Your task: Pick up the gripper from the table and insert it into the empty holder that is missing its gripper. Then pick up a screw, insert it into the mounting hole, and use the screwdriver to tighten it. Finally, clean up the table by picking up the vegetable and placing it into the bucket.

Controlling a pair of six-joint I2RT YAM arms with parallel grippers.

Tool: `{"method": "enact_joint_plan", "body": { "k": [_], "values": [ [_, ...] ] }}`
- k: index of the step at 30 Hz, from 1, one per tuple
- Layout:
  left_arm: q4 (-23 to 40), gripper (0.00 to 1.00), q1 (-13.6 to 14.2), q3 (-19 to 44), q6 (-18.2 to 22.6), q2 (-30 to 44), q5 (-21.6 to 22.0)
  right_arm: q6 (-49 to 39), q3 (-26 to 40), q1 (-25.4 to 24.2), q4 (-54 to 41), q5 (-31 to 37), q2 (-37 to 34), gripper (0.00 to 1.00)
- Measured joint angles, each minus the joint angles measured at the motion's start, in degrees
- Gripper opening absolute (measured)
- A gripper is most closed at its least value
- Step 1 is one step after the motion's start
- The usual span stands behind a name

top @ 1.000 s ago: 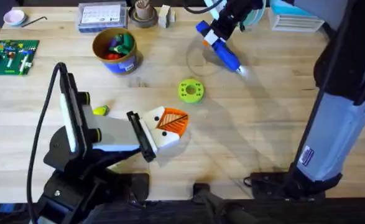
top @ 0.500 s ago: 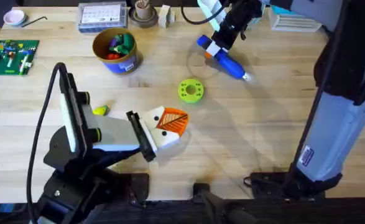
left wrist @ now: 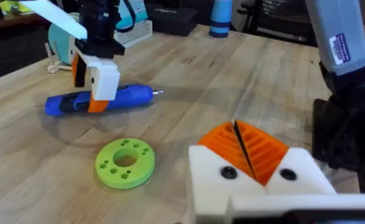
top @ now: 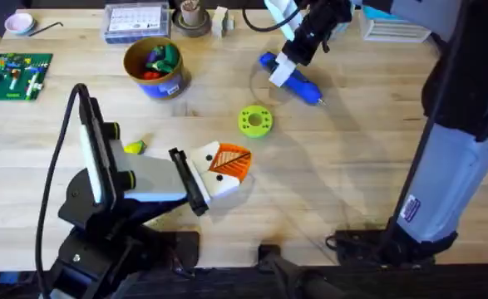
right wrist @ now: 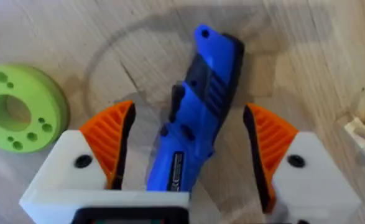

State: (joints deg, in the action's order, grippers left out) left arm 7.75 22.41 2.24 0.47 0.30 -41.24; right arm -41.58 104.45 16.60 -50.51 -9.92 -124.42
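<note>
One step in hand: my right pincer (right wrist: 185,155) straddles the screwdriver (right wrist: 198,118), released, tool lying on the surface (top: 352,166). Next I'd pull up and away. Left pincer (left wrist: 247,146) rests clenched, empty.

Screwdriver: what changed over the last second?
The screwdriver went from tilted in the right hand to lying flat on the table, shifted slightly toward the near side. The right hand's pads now stand open on either side of it, not touching. The left hand, green disc and bucket stayed put.
</note>
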Motion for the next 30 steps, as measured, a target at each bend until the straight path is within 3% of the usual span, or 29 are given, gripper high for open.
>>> {"method": "enact_joint_plan", "body": {
  "k": [4, 16, 26, 28, 30],
  "values": [
    [0.00, 0.003, 0.00, 0.00, 0.00, -0.01, 0.01, 0.00, -0.16, 0.00, -2.58, 0.03, 3.80, 0.993],
    [0.00, 0.003, 0.00, 0.00, 0.00, 0.01, 0.15, 0.00, -0.16, 0.00, -7.38, 3.31, 29.24, 0.994],
    [-0.01, 0.004, 0.00, 0.00, 0.01, 0.01, 0.16, 0.00, -0.15, 0.00, -19.30, 6.56, 47.57, 0.994],
    [-0.02, 0.101, 0.00, 0.00, 0.32, -0.01, 0.20, 0.00, -0.16, 0.00, -20.51, 6.74, 50.61, 0.994],
    [-0.02, 0.398, 0.00, 0.00, 0.37, 0.01, 0.20, 0.00, -0.16, 0.00, -21.94, 6.93, 53.40, 0.994]
  ]
}}
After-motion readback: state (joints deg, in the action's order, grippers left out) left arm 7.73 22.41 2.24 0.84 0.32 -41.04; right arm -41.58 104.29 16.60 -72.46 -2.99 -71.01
